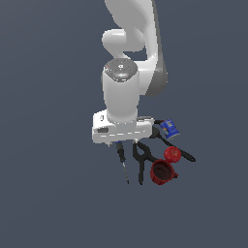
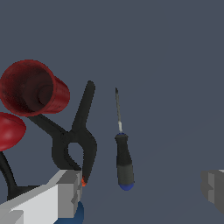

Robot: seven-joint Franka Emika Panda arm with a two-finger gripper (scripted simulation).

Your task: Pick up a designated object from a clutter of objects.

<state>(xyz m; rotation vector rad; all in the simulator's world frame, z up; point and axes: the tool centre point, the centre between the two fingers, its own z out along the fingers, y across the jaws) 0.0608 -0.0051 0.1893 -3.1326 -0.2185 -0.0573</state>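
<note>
In the wrist view the hand (image 2: 140,192) stands with its two grey fingers (image 2: 65,192) well apart and nothing between them. The screwdriver (image 2: 123,153) lies on the dark surface (image 2: 175,65) in the wide gap between the fingers, nearer the one beside the clamp and touching neither. Its dark handle with the blue end is closest to the camera, and the slim grey shaft points away toward 12 o'clock.

Just beside it, at 9 o'clock of the handle, lies the black clamp (image 2: 74,135), apart from the screwdriver; a small red spot shows at its near end, next to one finger. Beyond the clamp, toward 10 o'clock, the red mug (image 2: 33,89) stands upright with its open mouth facing the camera. The red ball (image 2: 8,131) sits just below the mug at the picture's edge.

In the exterior view the hand (image 1: 122,140) hangs over the clutter, with the screwdriver (image 1: 122,162) under it on the exterior view's left of the clamp (image 1: 141,162). The blue can (image 1: 169,129) lies farthest off, at about 2 o'clock of the group, beyond the ball (image 1: 172,154) and mug (image 1: 162,172).
</note>
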